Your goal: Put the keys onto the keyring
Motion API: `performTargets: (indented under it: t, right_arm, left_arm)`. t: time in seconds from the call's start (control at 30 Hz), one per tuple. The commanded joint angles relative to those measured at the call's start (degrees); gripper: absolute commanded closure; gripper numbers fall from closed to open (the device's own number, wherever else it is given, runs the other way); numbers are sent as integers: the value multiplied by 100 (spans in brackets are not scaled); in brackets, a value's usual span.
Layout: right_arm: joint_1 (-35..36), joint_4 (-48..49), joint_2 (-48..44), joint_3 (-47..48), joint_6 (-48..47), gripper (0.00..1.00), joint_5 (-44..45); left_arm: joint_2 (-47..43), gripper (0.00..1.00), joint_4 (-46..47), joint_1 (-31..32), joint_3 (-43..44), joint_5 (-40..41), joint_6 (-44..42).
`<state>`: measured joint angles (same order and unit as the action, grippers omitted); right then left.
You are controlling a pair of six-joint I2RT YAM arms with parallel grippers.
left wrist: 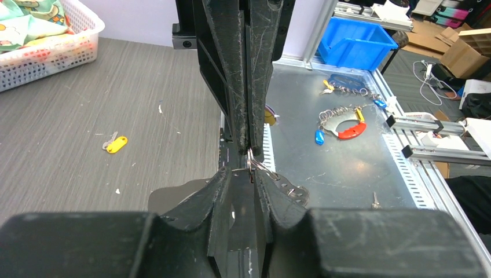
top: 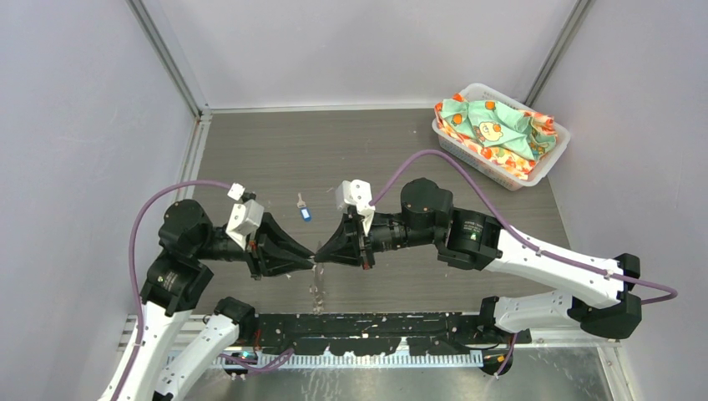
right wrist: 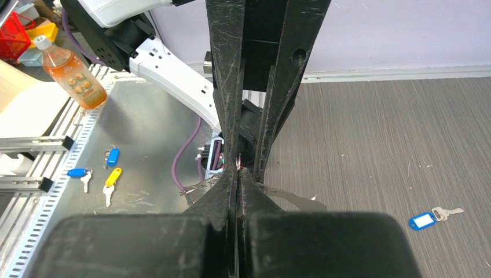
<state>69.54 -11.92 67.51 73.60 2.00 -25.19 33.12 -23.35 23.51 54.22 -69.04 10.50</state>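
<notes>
Right gripper (left wrist: 250, 147), closed tight, pinches the keyring (left wrist: 262, 168); left gripper (left wrist: 244, 183), slightly parted, straddles it.

Both arms fold inward and high, the left arm (top: 179, 251) reaching right and the right arm (top: 534, 259) reaching left with its elbow bent far out to the side. Their wrists are level, so the left gripper (top: 307, 261) and the right gripper (top: 324, 257) meet tip to tip in the middle. The left fingers (left wrist: 222, 188) stand a little apart; the right fingers (right wrist: 227, 200) are pressed flat together.
</notes>
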Motion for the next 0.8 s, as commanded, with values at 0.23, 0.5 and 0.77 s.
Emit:
performTargets:
  t: [0.23, 0.5, 0.77]
  right_arm:
    - [6, 483, -76, 137, 115, 99, -101]
    - [3, 499, -66, 110, 162, 95, -198]
    - [5, 421, -642, -126, 7, 64, 679]
  left_arm:
    - [-73, 91, 495, -4, 8, 74, 325]
    - [-166, 100, 753, -4, -127, 102, 258]
    - [-369, 99, -973, -4, 365, 674, -2985]
